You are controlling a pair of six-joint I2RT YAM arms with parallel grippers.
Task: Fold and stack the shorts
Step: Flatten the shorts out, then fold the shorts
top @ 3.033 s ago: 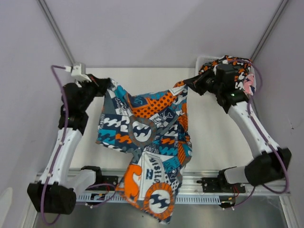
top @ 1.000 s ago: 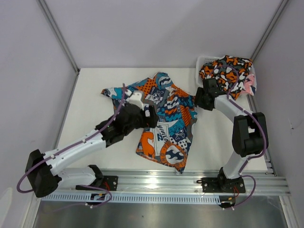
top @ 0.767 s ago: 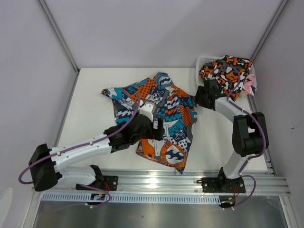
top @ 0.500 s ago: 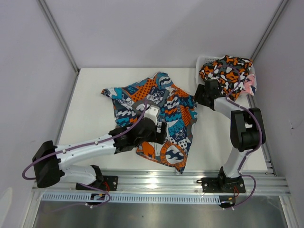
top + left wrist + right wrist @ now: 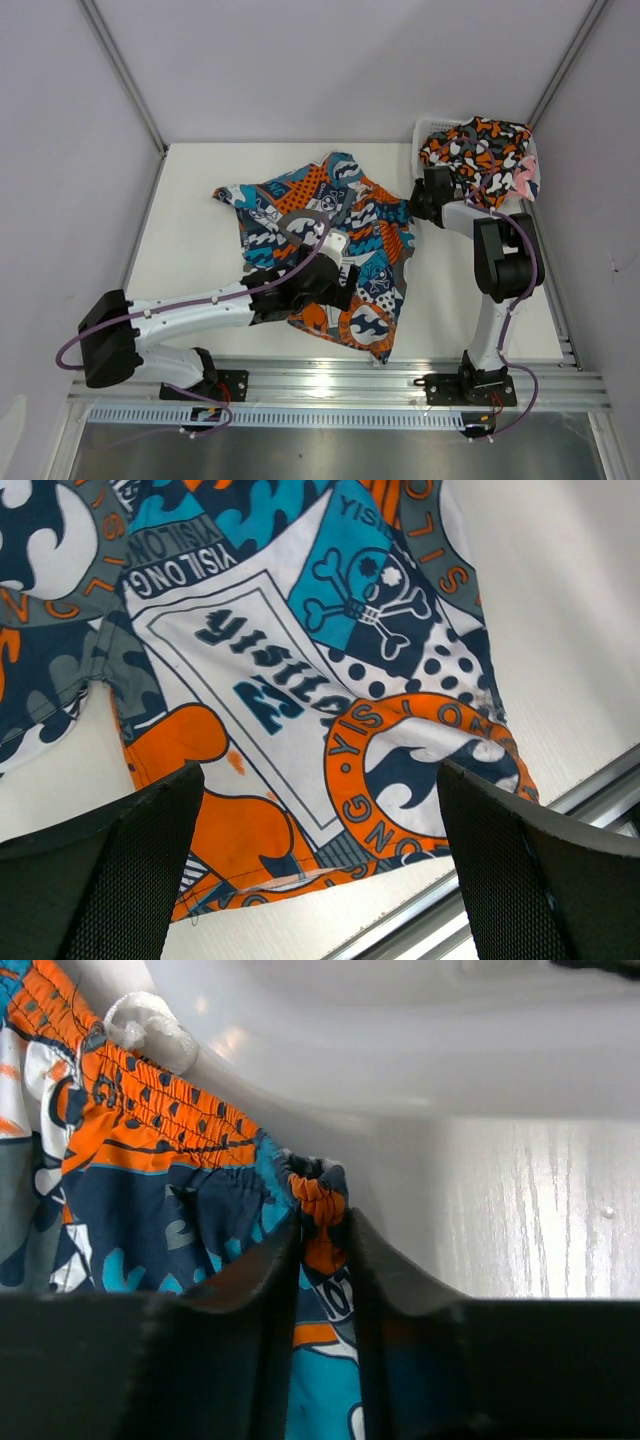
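The blue-teal-orange patchwork shorts (image 5: 335, 215) lie spread on the white table, one leg reaching toward the near edge. My left gripper (image 5: 350, 282) hovers over that leg, open, with nothing between its fingers. In the left wrist view the left gripper (image 5: 320, 880) frames the leg hem of the shorts (image 5: 300, 680). My right gripper (image 5: 418, 205) is at the right waistband corner of the patchwork shorts. In the right wrist view the right gripper (image 5: 322, 1250) is shut on a pinch of the orange elastic waistband (image 5: 318, 1195). The orange-black-white camouflage shorts (image 5: 472, 145) and the pink-patched shorts (image 5: 520, 182) lie piled in the basket.
A white mesh basket (image 5: 428, 128) stands at the back right corner, right beside my right gripper; its wall (image 5: 400, 1050) fills the top of the right wrist view. The metal rail (image 5: 400, 378) runs along the near edge, just past the leg hem.
My right gripper has shut on the waistband corner. My left arm has slid toward the near right over the shorts, and opened. The shorts have not moved.
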